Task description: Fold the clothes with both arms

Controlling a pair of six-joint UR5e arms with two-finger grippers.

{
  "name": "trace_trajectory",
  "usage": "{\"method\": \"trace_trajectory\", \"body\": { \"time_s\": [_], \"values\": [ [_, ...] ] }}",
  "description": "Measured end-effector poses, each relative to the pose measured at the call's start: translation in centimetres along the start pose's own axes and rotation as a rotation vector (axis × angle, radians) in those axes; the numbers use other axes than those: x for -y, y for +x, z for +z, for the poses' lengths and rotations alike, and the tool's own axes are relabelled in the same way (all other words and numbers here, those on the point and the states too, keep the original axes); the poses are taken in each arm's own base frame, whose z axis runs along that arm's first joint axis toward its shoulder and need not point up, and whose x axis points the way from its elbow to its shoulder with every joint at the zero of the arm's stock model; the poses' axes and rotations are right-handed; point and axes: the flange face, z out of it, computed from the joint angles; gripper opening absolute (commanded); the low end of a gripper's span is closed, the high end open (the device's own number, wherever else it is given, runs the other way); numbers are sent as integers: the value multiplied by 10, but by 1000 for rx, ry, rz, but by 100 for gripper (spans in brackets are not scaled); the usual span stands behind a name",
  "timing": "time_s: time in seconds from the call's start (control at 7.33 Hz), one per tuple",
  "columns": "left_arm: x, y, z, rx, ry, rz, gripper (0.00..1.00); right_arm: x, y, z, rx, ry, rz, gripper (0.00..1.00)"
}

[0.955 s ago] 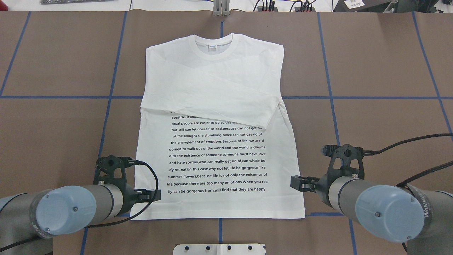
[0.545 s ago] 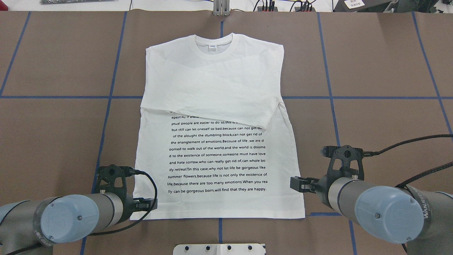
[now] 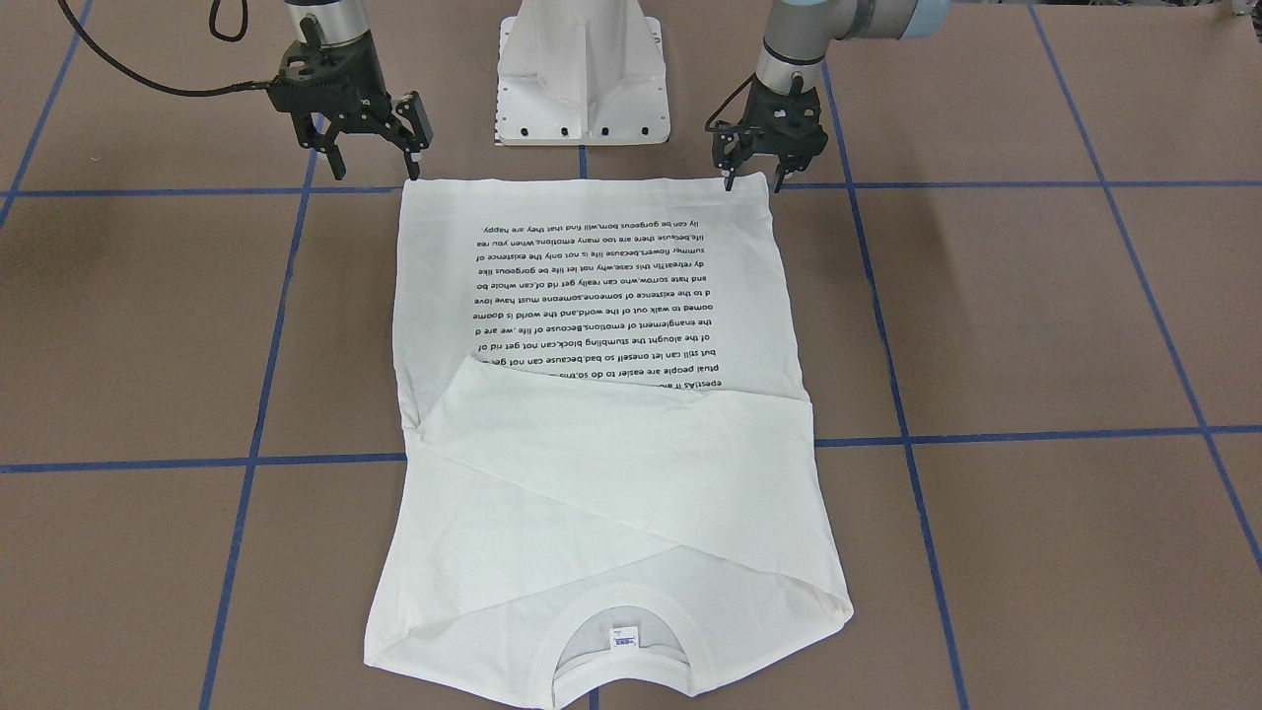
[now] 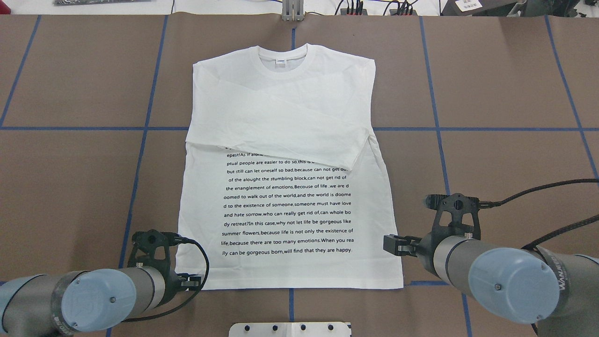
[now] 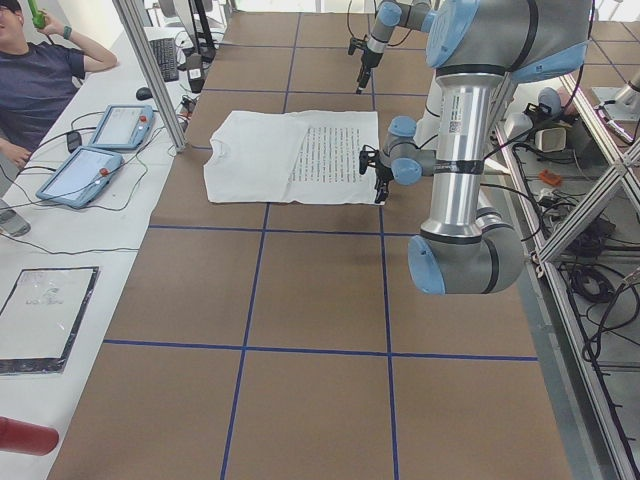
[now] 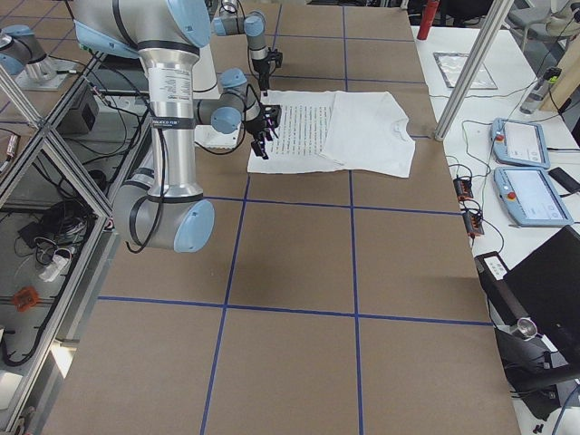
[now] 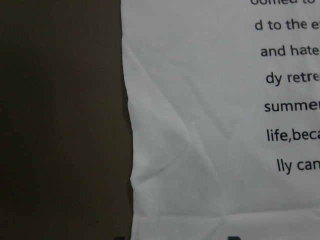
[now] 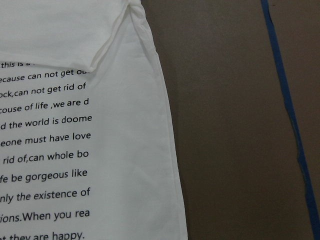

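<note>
While the front-facing view shows the white long-sleeved cotton T-shirt (image 3: 592, 473) lying flat on the brown, blue-taped table (image 3: 1035, 316), sleeves crossed and hem nearest the robot, the black two-finger left gripper (image 3: 754, 183) is poised over one hem corner, jaws apart, and the black two-finger right gripper (image 3: 377, 170), likewise spread, hangs just outside the other. Overhead, the right one shows further up the side edge than the left, so I judge both should pinch matching corners, through both layers.
</note>
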Motion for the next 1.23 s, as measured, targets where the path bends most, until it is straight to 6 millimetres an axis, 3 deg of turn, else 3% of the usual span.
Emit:
{"method": "trace_trajectory", "body": {
  "time_s": [0.41,0.55,0.68,0.82,1.23],
  "values": [
    [-4,-1,3,13,-7,5,49,-2,0,1,0,-3,-2,100],
    [-5,-1,4,15,-9,6,38,-3,-1,1,0,-4,-3,100],
    [-6,-1,4,16,-11,7,11,-3,-1,1,0,-5,-3,100],
    [-6,-2,5,18,-11,4,0,-3,-1,1,-1,-5,-3,100],
    [-5,-5,1,18,-9,-6,0,-14,-2,6,-2,9,-7,99]
  ]
}}
